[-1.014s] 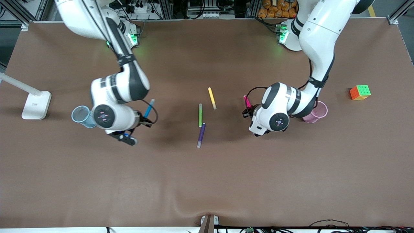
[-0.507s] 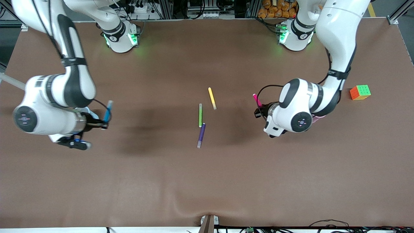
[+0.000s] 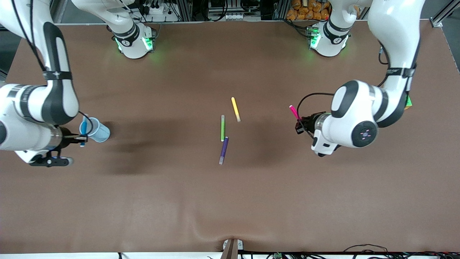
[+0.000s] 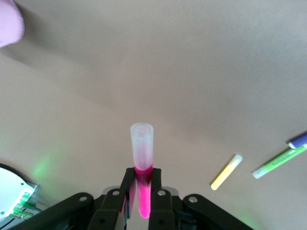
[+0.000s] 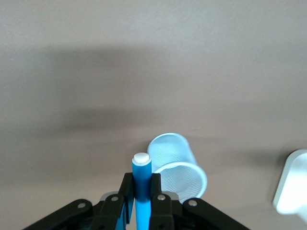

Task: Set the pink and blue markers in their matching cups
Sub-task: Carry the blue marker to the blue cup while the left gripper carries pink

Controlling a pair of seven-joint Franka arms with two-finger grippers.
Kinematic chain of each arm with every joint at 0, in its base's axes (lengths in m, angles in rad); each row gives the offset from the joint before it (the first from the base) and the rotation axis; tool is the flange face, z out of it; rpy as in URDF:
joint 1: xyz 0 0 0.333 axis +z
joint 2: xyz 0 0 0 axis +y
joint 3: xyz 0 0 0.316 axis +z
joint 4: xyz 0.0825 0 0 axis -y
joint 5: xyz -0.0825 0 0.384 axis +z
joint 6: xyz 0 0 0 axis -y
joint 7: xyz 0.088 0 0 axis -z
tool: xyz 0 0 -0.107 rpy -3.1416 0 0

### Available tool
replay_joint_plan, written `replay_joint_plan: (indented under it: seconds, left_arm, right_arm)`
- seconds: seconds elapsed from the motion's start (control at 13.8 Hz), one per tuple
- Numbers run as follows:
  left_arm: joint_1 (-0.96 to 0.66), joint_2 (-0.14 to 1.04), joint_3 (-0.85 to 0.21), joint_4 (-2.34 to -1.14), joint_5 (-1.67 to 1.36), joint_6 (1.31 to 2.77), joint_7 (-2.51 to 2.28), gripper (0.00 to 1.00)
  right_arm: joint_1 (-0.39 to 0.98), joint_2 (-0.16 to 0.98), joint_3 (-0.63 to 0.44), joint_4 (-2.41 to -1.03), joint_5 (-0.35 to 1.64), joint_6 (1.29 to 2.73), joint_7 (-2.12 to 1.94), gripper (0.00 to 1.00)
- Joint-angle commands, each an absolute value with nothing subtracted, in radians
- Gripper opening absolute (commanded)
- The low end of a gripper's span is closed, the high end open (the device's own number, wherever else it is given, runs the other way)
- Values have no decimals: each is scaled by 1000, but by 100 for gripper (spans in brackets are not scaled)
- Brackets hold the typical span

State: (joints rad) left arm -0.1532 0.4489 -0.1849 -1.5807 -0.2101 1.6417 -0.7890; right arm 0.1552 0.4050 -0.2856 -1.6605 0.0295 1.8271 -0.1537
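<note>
My right gripper [image 3: 81, 138] is shut on the blue marker [image 3: 83, 128], held upright right beside the rim of the pale blue cup [image 3: 97, 132]. In the right wrist view the blue marker [image 5: 142, 179] stands between the fingers [image 5: 125, 187], with the blue cup [image 5: 175, 165] just past it. My left gripper [image 3: 300, 125] is shut on the pink marker [image 3: 294, 112], cap up, above the table. The left wrist view shows the pink marker [image 4: 142, 158] and an edge of the pink cup [image 4: 9, 21]. In the front view the left arm hides the pink cup.
Green pen [image 3: 222, 128], yellow pen [image 3: 235, 109] and purple pen [image 3: 224, 150] lie mid-table. A colour cube [image 3: 408, 102] peeks out by the left arm's elbow. A white lamp base [image 5: 292, 187] stands near the blue cup.
The right arm swung toward its end of the table with the blue marker, now by the blue cup. The left arm carried the pink marker toward its end and now covers the pink cup.
</note>
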Motion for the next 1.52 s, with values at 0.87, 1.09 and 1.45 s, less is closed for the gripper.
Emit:
replay_joint_plan:
  seconds: [0.87, 1.09, 1.45]
  left_arm:
    - [-109, 258, -190, -1574, 61, 1559, -736, 0]
    - [-98, 201, -193, -1621, 103, 1569, -668, 0]
    - [-14, 54, -199, -1837, 103, 1731, -484, 0]
  right_arm:
    - [104, 102, -256, -2152, 38, 2356, -351, 0]
    - [104, 46, -256, -2252, 41, 2482, -374, 0]
    - [109, 31, -256, -2374, 41, 2682, -383, 0]
